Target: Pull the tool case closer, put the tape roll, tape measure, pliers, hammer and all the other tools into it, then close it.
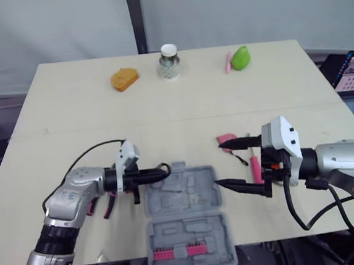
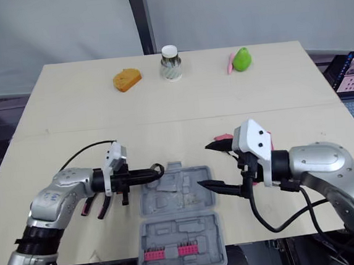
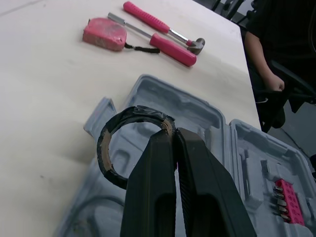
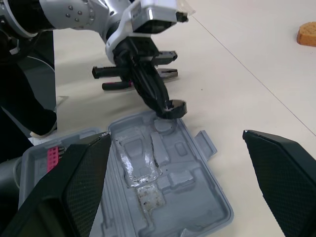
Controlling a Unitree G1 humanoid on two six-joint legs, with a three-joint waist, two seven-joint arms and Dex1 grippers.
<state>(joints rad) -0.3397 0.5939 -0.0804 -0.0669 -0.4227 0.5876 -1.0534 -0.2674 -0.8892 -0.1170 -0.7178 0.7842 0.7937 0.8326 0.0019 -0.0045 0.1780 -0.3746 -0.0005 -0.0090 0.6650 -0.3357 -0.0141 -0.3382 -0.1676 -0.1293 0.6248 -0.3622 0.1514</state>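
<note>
Left wrist view showed the left gripper with its fingers clamped on the rim of the black tape roll, which hung just above the far left corner of the open tool case. I noted that the grey case lay flat on the table, both halves up, its near half reaching past the table's near edge. The right gripper sat at the case's right edge with its fingers spread wide apart, holding nothing. The pink tape measure, hammer and screwdriver lay close together beyond the case's far right corner, beside that gripper. The pliers lay under the left arm, near the case's left edge. Bare tabletop ran from the case to a jar near the far edge.
</note>
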